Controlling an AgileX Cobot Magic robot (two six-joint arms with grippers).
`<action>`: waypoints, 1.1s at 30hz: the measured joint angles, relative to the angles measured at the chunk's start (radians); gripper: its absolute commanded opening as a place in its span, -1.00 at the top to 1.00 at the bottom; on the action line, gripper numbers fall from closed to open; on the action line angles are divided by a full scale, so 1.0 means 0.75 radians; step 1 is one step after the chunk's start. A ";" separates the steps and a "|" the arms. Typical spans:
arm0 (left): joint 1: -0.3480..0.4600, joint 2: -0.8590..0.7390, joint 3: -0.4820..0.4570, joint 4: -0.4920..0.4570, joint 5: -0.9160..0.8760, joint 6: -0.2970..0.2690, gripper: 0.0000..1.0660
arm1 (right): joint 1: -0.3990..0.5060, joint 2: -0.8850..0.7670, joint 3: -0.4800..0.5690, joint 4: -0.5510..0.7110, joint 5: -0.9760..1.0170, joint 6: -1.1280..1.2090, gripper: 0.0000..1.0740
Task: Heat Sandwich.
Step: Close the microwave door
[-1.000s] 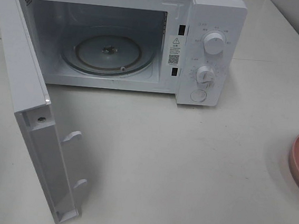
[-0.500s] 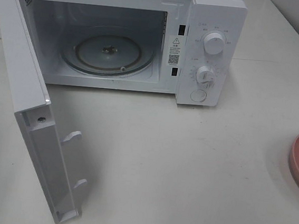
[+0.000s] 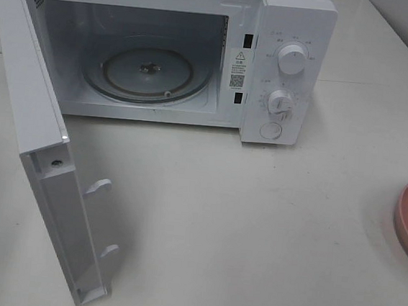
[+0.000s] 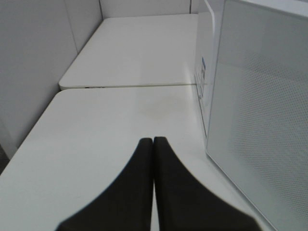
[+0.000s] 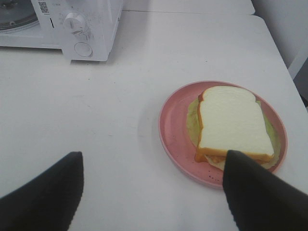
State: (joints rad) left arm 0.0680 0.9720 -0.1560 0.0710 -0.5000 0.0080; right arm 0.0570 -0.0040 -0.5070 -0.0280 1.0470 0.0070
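Left hand [image 4: 153, 142] is pressed shut, empty, beside the microwave [image 4: 260, 120]; right hand [image 5: 154, 163] gapes wide short of the sandwich [image 5: 232, 124] on its pink plate [image 5: 174, 132].

Microwave [image 3: 284, 67] cavity unobstructed, open door [image 3: 38, 144] walls its left, bare table [image 3: 255, 223] in front

- The table [image 3: 254, 230] is a plain white top, pretty bare across the middle.
- A white microwave [image 3: 291, 31] sits right on it toward the back, door [image 3: 28, 100] swung wide open.
- A pink plate [image 5: 175, 132] sits on it off to the right, well apart from the microwave, only its edge showing in the high view.
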 measured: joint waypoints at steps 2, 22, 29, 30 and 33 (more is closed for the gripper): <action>0.000 0.064 -0.023 0.120 -0.028 -0.064 1.00 | 0.000 0.000 0.000 0.000 0.000 0.000 -0.42; -0.208 0.573 -0.157 0.568 -0.501 -0.335 1.00 | 0.000 0.000 0.000 0.000 0.000 0.000 -0.42; -0.356 0.659 -0.233 0.417 -0.481 -0.267 1.00 | 0.000 0.000 0.000 0.000 0.000 0.000 -0.42; -0.383 0.672 -0.248 0.397 -0.481 -0.252 1.00 | 0.000 0.000 0.000 0.000 0.000 0.000 -0.42; -0.476 0.727 -0.307 0.303 -0.481 -0.216 1.00 | 0.000 0.000 0.000 0.000 0.000 0.000 -0.42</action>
State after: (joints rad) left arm -0.2890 1.5170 -0.3860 0.2980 -0.8610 -0.1540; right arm 0.0570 -0.0040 -0.5070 -0.0280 1.0470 0.0070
